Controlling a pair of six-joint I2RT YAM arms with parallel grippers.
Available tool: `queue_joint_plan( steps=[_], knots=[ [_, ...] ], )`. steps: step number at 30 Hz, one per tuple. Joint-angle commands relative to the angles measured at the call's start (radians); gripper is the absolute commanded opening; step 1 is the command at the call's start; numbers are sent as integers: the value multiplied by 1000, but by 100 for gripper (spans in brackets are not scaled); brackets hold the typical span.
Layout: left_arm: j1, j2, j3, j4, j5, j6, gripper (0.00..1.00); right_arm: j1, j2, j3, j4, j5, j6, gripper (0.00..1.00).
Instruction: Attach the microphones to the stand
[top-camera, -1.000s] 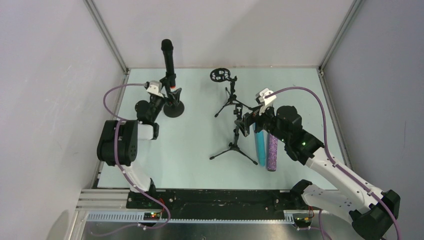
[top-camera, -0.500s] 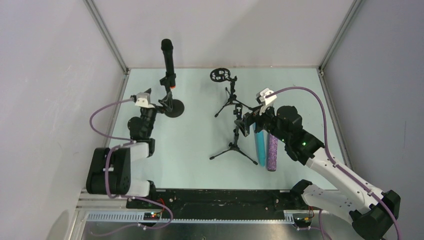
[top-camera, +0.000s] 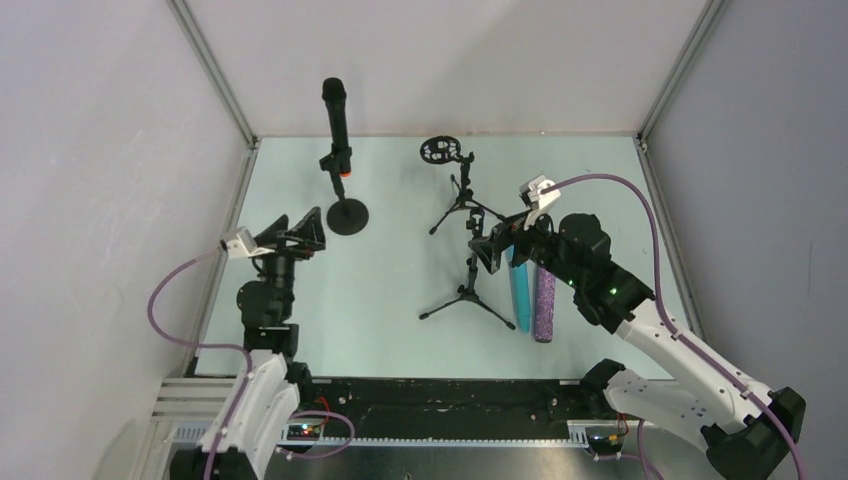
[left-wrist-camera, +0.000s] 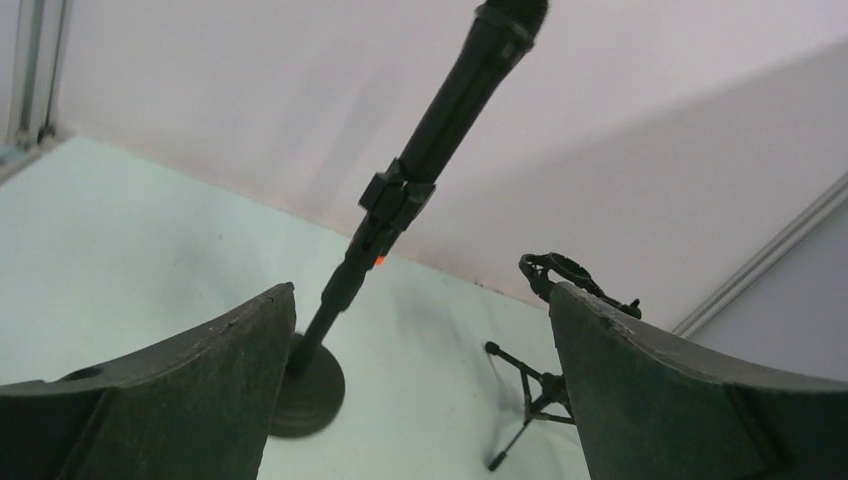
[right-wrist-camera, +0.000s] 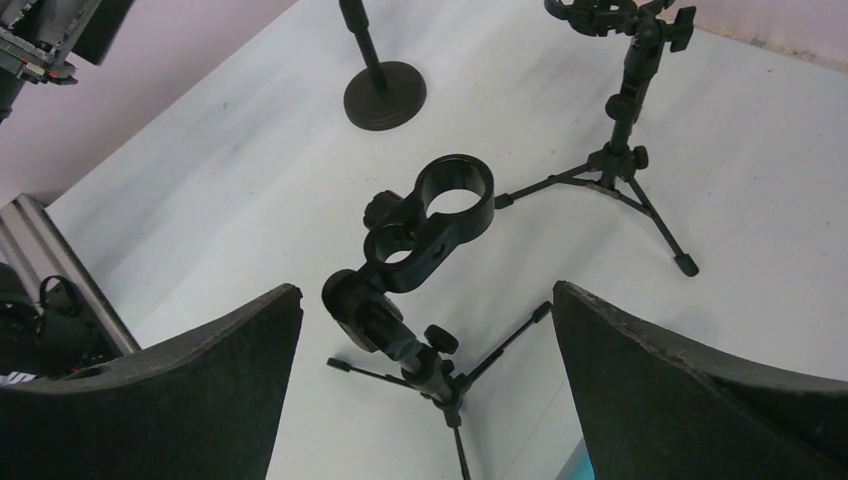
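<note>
On the pale table (top-camera: 400, 290), the right gripper (top-camera: 486, 252) hung with jaws spread wide, holding nothing, over the near tripod stand (top-camera: 468, 290) and its double-ring clamp (right-wrist-camera: 440, 215). The left gripper (top-camera: 316, 230), equally wide and unladen, sat near the round-base stand (top-camera: 347, 215), whose clip (top-camera: 337, 160) held the black microphone (top-camera: 334, 105) upright. The cyan microphone (top-camera: 520, 295) and purple microphone (top-camera: 544, 305) lay side by side on the table beside that tripod.

Far left on the tabletop (top-camera: 400, 262), the upright microphone (top-camera: 336, 118) is sitting in the round-base stand (top-camera: 347, 216). The far tripod (top-camera: 456, 192) is standing behind the near tripod (top-camera: 469, 288), which is facing my right claw (top-camera: 489, 250). The inner microphone (top-camera: 519, 292) and outer microphone (top-camera: 544, 306) are lying side by side just right of it.
</note>
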Motion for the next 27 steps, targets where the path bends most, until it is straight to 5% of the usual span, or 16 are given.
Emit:
queue_joint_plan(
  steps=[1, 11, 27],
  knots=[
    [-6, -131, 106, -569, -85, -174, 100, 3, -32, 1, -3, -21, 55, 100],
    [-37, -83, 244, -900, 201, -160, 100, -24, -56, 1, -56, -60, 180, 100],
    [-580, 249, 444, -1049, -227, -139, 100, -276, -81, -5, -104, -393, 410, 100]
  ],
)
